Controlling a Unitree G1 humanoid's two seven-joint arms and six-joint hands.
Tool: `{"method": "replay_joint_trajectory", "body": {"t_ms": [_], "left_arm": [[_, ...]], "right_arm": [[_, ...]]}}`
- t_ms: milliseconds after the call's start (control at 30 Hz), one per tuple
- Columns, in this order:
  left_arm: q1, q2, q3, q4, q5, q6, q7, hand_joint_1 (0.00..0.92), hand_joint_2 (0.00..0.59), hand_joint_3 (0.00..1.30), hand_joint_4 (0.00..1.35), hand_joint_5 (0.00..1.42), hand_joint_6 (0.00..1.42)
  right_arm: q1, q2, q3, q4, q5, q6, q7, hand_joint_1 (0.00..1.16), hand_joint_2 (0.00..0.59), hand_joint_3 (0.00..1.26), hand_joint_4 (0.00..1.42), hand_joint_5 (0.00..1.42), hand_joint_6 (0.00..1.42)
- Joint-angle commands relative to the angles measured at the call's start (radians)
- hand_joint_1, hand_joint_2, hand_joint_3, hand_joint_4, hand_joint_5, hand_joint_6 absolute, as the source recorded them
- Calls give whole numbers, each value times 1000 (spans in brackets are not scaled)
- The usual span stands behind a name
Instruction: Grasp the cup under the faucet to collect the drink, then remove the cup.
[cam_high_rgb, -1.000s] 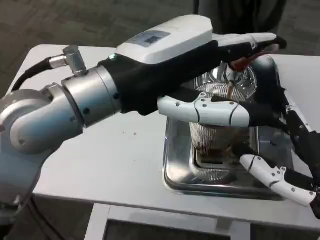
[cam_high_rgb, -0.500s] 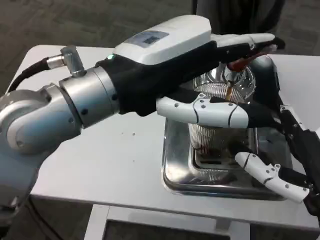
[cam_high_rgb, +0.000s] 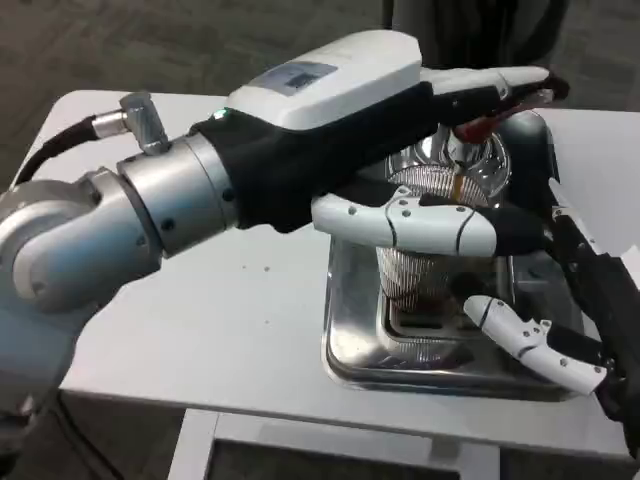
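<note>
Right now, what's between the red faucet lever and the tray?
In the head view, the clear ribbed cup stands between the faucet lever and the steel tray, catching a thin brown stream.

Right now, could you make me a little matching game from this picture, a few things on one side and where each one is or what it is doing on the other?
Things:
1. left hand
2. right hand
3. cup
4. metal tray

Places or states:
A. lies on the white table, under the cup
B. reaches over the cup, up at the red faucet lever
C. ribbed and see-through, stands under the faucet with a thin brown stream falling into it
D. at the cup's right side, fingers open beside its lower part

Pairs: 1-B, 2-D, 3-C, 4-A
</note>
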Motion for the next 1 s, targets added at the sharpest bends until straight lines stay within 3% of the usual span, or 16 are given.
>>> {"method": "replay_joint_trajectory", "body": {"t_ms": [33,300,500,1000], "left_arm": [[44,23,-38,-21,-4,-13,-76,0,110,131,73,174,156],[57,19,-21,-14,-23,-5,-66,0,108,131,73,174,156],[73,-16,32,9,-74,-4,-26,0,107,131,73,174,157],[93,-60,93,25,-105,-47,27,0,104,121,62,174,177]], "right_arm": [[-8,8,12,15,9,-3,-15,559,276,25,44,136,197],[-35,12,23,41,8,-1,-25,554,277,25,44,136,197],[-43,13,25,51,8,-2,-33,543,281,25,44,136,197],[-43,10,18,53,11,-3,-39,529,283,34,44,136,196]]}}
